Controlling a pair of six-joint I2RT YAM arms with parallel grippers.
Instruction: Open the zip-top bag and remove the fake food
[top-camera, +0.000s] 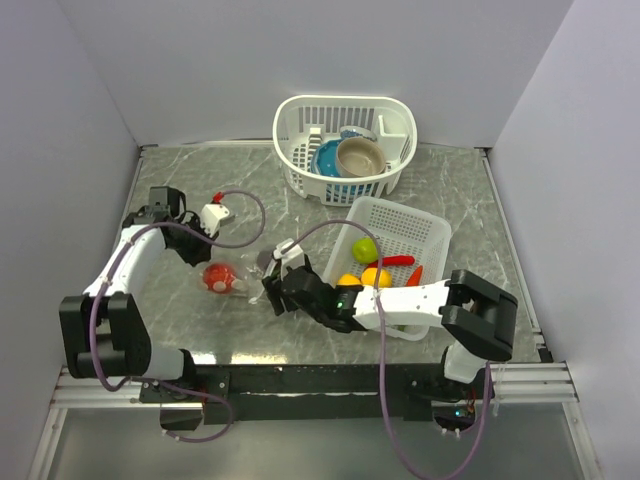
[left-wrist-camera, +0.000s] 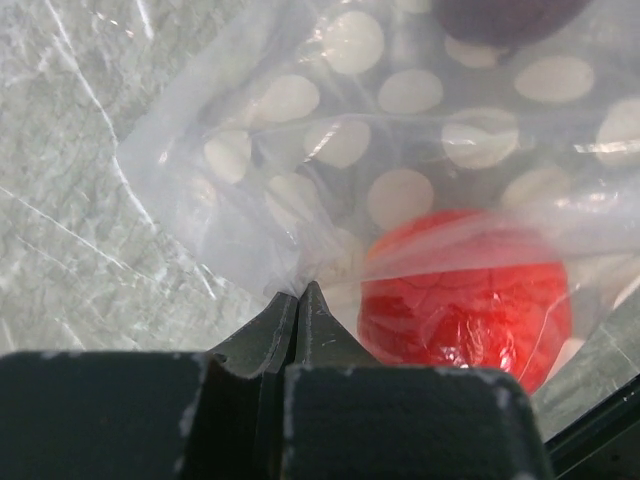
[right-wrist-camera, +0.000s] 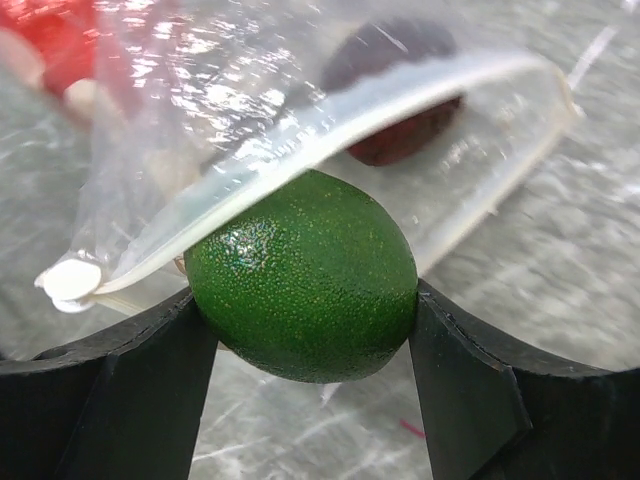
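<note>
The clear polka-dot zip-top bag (top-camera: 247, 268) lies on the grey table between my two arms. A red fake fruit (top-camera: 217, 278) sits inside it and shows at the lower right of the left wrist view (left-wrist-camera: 465, 300). My left gripper (top-camera: 205, 262) is shut on a corner of the bag (left-wrist-camera: 250, 150), its tips (left-wrist-camera: 298, 292) pinching the plastic. My right gripper (top-camera: 272, 290) is shut on a dark green fake fruit (right-wrist-camera: 305, 275) at the bag's open zip rim (right-wrist-camera: 330, 130). A dark reddish piece (right-wrist-camera: 400, 95) lies inside the bag behind the rim.
A rectangular white lattice basket (top-camera: 425, 232) at the right holds lime green, yellow, orange and red fake food. A round white basket (top-camera: 300, 115) at the back holds a blue and a tan bowl. Walls close in the table on three sides.
</note>
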